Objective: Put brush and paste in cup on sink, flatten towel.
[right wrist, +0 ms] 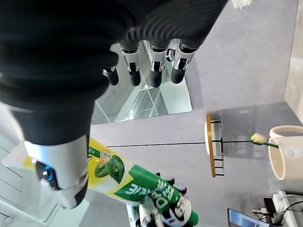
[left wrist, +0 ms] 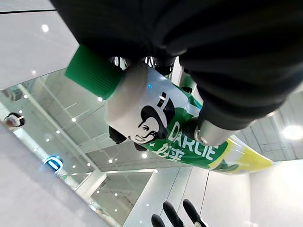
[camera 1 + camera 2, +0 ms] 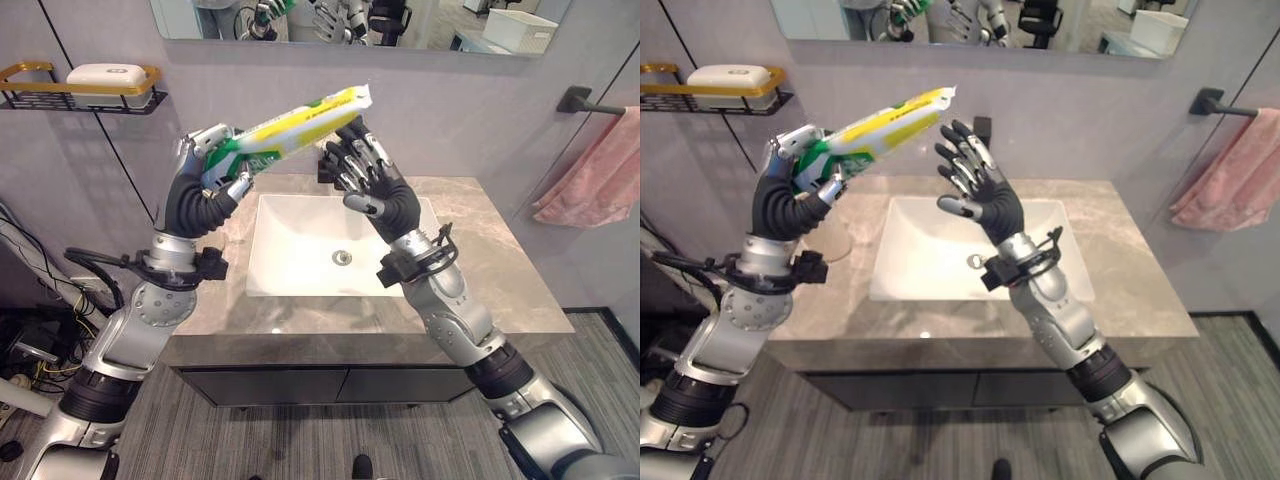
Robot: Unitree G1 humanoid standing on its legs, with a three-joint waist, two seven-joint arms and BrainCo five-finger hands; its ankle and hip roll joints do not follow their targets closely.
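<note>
Desk [image 3: 480, 270]: marble vanity top around a white sink [image 3: 300, 250], basin bare. Mirror [image 3: 350, 20] on the wall above. Pink towel [image 3: 600, 170] hangs bunched on a wall bar to the right, well apart from both hands; not yet flattened, by the look of it.

Wire shelf [image 3: 80, 95] on the left wall carries a white soap dish.

Cup [image 1: 286, 152]: cream, seen in the right wrist view with the brush [image 1: 262, 139] already standing in it, bristle head out past the rim. So brush step looks done; paste is the step in hand.

Paste [image 3: 290, 128]: large green-and-yellow tube, held up in the air over the sink's back left corner, clear of the desk. Long axis slants: green cap end low, toward the robot's left, crimped yellow end high, toward the right and the mirror.

Left hand [image 3: 215, 160]: clenched round the tube's cap end, fingers and thumb wrapped on it. Grip sits near the cap, likely so the free end can be passed or steered.

Right hand [image 3: 365, 175]: fingers spread and straight, holding nothing, raised just beside the tube's upper end, probably ready to receive or steady it. Contact with the tube not clear.
</note>
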